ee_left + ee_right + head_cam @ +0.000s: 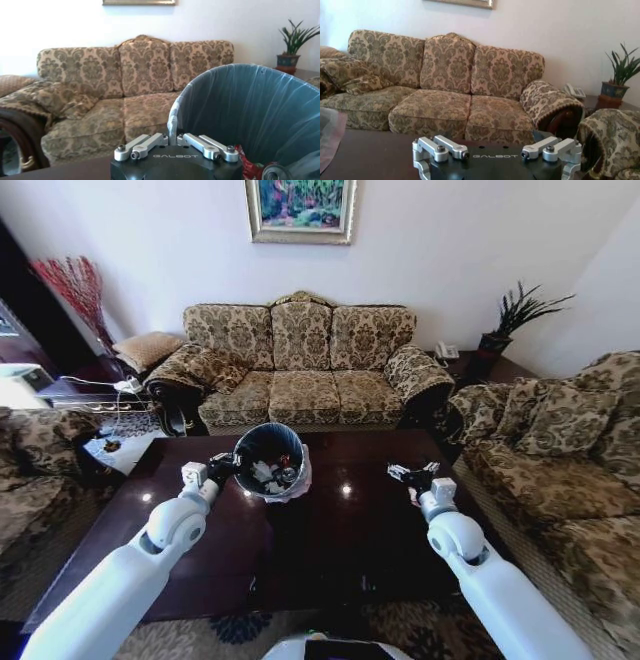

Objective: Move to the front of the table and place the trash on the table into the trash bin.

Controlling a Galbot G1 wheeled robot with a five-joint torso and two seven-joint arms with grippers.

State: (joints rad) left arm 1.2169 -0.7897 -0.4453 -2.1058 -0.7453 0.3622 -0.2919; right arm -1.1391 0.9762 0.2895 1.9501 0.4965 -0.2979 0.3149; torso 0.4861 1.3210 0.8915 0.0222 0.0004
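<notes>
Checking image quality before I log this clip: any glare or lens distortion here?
Head view: wide-angle bending curves the walls, and bright ceiling-light spots glare on the glossy table beside the trash bin. Left wrist view: the left gripper, shut on the bin rim, looks sharp. Right wrist view: even daylight, no glare.

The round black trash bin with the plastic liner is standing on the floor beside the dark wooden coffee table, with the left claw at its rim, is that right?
Not quite. The round black trash bin is held over the glossy dark wooden coffee table, not standing on the floor, as the head view shows. The left claw is at its rim.
</notes>
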